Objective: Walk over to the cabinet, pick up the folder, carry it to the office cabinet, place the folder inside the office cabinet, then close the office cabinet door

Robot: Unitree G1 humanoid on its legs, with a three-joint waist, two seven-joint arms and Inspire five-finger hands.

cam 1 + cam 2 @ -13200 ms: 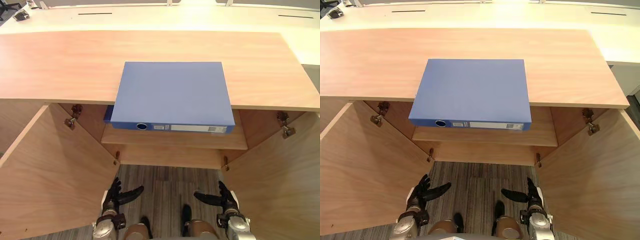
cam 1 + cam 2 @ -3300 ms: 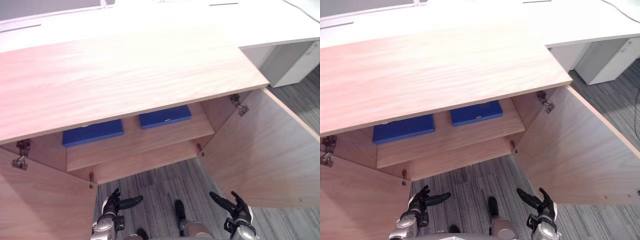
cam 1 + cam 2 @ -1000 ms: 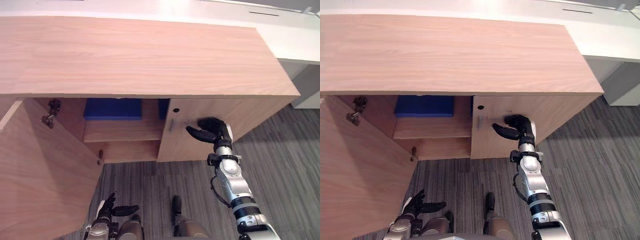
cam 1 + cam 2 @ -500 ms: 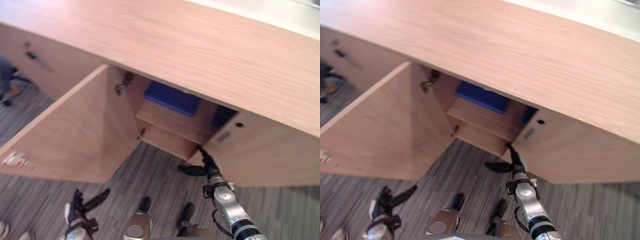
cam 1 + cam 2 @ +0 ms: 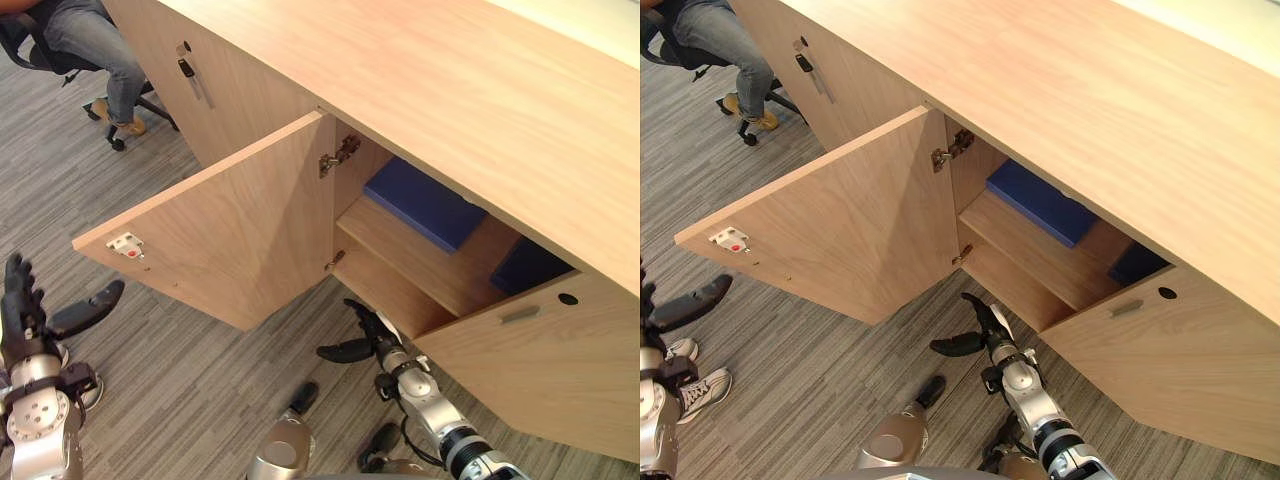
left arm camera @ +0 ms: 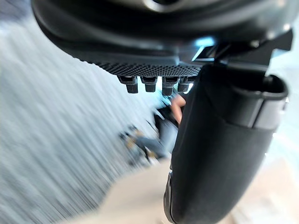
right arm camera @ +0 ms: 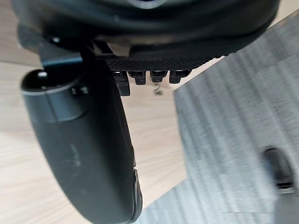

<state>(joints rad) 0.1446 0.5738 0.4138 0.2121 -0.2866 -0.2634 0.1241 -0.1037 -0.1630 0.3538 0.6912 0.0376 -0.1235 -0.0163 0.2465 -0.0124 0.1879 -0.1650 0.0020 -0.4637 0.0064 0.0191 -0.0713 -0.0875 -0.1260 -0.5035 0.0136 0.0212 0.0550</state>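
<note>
Folder [image 5: 425, 205], blue, lies flat on the shelf inside the office cabinet [image 5: 450, 80], with a second blue one just beside it, half hidden behind the nearly shut right door [image 5: 540, 365]. It looks stiff-boarded, smooth-covered and probably fairly weighty, so it is best gripped along the spine edge. The right hand [image 5: 372, 338] hangs at the cabinet's lower front, fingers straight and spread, empty. The left hand [image 5: 22, 320] sits well out from the cabinet, beyond the wide-open left door [image 5: 230, 240], fingers relaxed, empty.
</note>
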